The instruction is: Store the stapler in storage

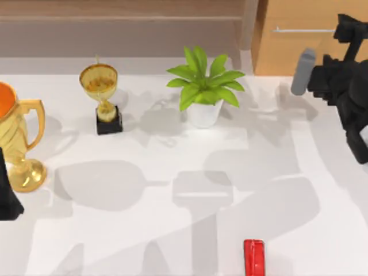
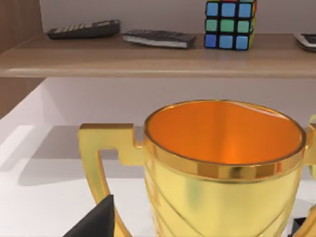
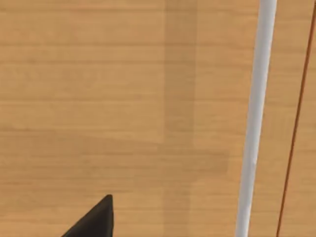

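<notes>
The red stapler (image 1: 253,257) lies flat at the table's front edge, right of the middle, far from both arms. The storage (image 1: 293,43), a tan wooden drawer cabinet with a thin silver bar handle (image 1: 302,30), stands at the back right with its drawer front shut. My right gripper (image 1: 347,31) hovers open in front of that drawer front, close to the handle (image 3: 256,118); one dark fingertip (image 3: 94,222) shows against the wood (image 3: 123,98). My left arm (image 1: 7,198) is parked at the left edge, its gripper (image 2: 197,229) open right in front of a big gold trophy.
The big gold trophy (image 1: 17,138) stands at the far left. A small gold trophy (image 1: 102,98) and a potted plant (image 1: 202,86) stand at the back middle. A wall shelf (image 2: 148,54) carries remotes and a colour cube (image 2: 230,24).
</notes>
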